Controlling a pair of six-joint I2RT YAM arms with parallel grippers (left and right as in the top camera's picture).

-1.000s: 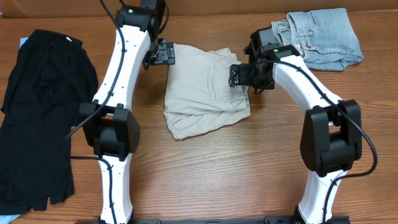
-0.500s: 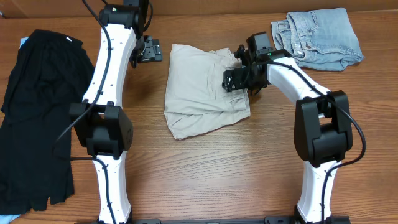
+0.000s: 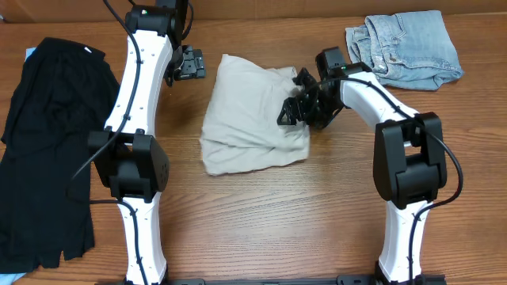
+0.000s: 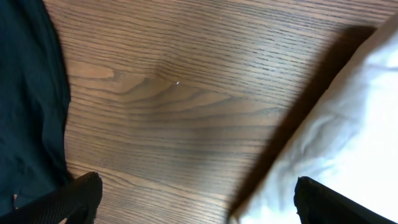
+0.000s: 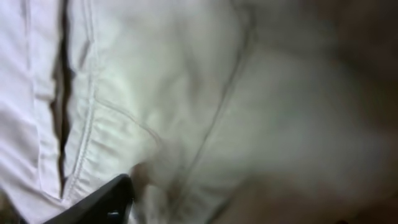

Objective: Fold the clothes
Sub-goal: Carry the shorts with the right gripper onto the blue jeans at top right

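Observation:
The clothes, a pair of pale beige shorts (image 3: 245, 115), lie bunched in the middle of the table. My right gripper (image 3: 295, 111) is down in their right edge. In the right wrist view the beige cloth (image 5: 186, 81) with its seams fills the blurred frame, and only one black finger (image 5: 102, 205) shows, pressed into a fold. The jaws are still closing on the cloth. My left gripper (image 3: 184, 63) hangs open over bare wood to the left of the shorts. Between its fingers (image 4: 81, 196) nothing is held, and the shorts' edge (image 4: 348, 137) lies under the right one.
A large black garment (image 3: 47, 142) covers the table's left side and shows at the left of the left wrist view (image 4: 25, 93). A light-blue denim piece (image 3: 408, 43) sits at the back right, just behind the right arm.
The right gripper has dipped into the shorts' right edge and shifted left. The shorts have slid and bunched leftward. The left arm swung back left earlier and now holds still.

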